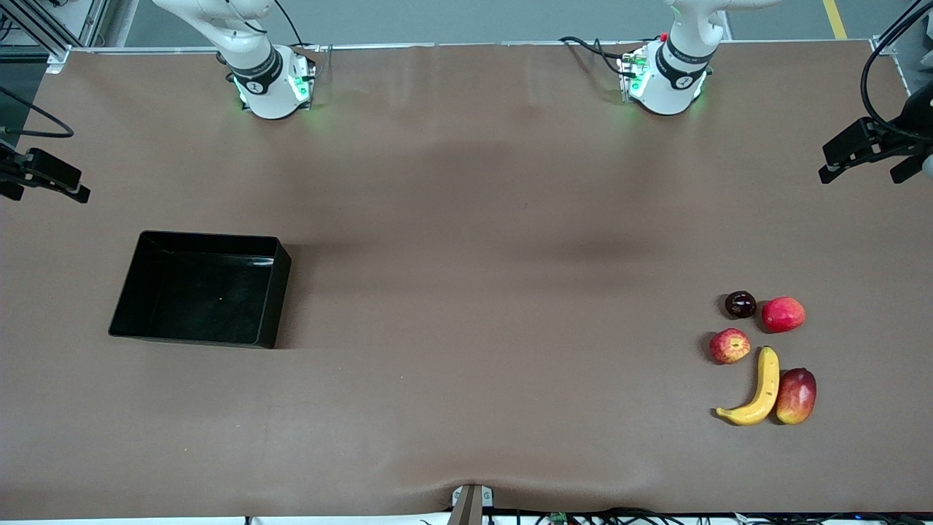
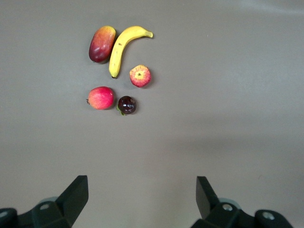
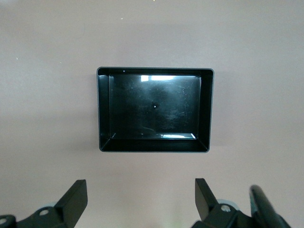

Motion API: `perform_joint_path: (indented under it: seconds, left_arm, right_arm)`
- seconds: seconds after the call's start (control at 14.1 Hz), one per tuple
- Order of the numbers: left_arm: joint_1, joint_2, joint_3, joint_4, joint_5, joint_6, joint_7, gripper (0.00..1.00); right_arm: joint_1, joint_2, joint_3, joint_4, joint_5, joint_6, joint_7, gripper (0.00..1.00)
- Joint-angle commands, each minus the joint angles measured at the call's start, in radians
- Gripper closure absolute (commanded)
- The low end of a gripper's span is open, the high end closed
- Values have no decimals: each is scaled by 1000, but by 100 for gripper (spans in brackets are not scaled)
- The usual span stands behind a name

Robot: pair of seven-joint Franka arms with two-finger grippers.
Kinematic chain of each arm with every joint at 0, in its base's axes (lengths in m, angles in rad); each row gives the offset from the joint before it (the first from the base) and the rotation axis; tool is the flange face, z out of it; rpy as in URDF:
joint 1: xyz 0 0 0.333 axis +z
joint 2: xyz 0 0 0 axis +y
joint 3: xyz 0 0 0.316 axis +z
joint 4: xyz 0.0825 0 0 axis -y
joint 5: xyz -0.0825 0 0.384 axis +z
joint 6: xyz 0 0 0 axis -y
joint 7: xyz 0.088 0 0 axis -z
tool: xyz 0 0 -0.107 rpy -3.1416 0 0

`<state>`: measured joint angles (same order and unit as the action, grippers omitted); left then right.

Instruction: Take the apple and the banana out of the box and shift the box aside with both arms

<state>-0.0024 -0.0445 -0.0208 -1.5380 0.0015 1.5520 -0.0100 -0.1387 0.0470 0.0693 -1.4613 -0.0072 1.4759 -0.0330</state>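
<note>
The banana (image 1: 758,390) and the small streaked apple (image 1: 729,345) lie in a fruit cluster at the left arm's end of the table. In the left wrist view the banana (image 2: 124,45) and apple (image 2: 140,76) lie well ahead of my left gripper (image 2: 141,190), which is open, empty and high over bare table. The black box (image 1: 208,237) stands empty at the right arm's end. In the right wrist view the box (image 3: 154,70) lies ahead of my open, empty right gripper (image 3: 140,190). Both grippers show in the front view.
A mango (image 1: 796,396) touches the banana, nearer the front camera than a red pomegranate (image 1: 783,314) and a dark round fruit (image 1: 740,304). My black grippers with cables jut in at both table ends (image 1: 44,175), (image 1: 867,146). The arm bases (image 1: 273,84), (image 1: 667,76) stand at the top.
</note>
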Motion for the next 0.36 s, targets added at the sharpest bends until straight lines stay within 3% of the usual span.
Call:
perform_joint_path:
  seconds: [0.0, 0.28]
  left_arm:
    - [-2, 15, -2, 33, -3, -24, -18, 0]
    - [-1, 14, -1, 33, 0, -38, -18, 0]
  right_arm:
    - [10, 14, 1, 32, -14, -29, -15, 0]
    - [19, 5, 1, 24, -20, -37, -11, 0]
